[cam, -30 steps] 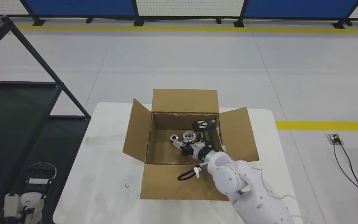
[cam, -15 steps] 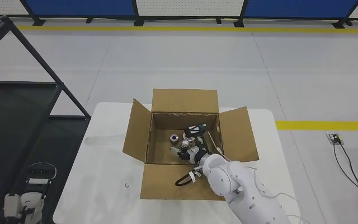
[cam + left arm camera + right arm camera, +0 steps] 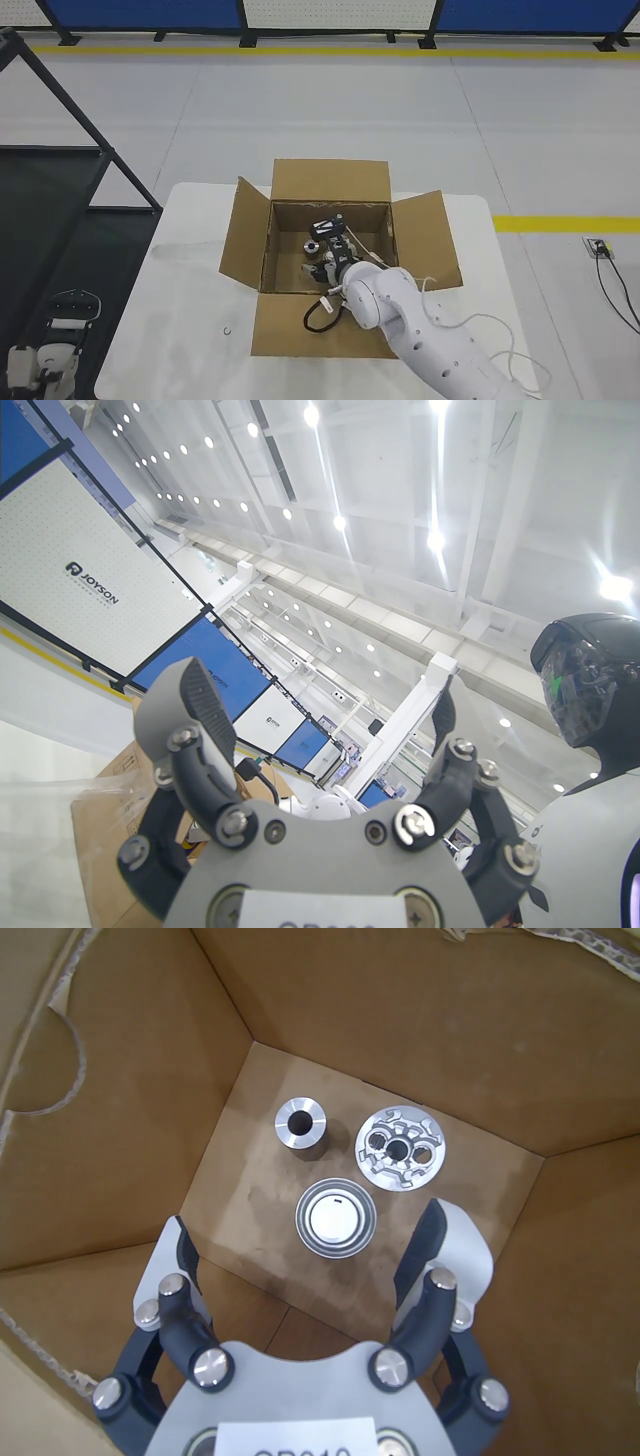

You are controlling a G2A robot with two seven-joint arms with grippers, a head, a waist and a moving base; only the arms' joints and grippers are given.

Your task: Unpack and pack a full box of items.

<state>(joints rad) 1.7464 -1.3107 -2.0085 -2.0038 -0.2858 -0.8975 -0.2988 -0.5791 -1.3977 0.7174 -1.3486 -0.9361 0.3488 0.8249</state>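
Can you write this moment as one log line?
right gripper: open, inside box, above round cap | also on box floor: hollow cylinder, slotted disc | left gripper: open, empty

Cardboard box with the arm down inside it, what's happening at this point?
The right gripper hangs inside the open cardboard box, jaws spread and empty. On the box floor below it lie three metal parts, none held: a bored cylinder, a slotted disc and a round cap. The left gripper points up toward the ceiling beside the box, jaws open, holding nothing. These three parts are not yet unpacked.
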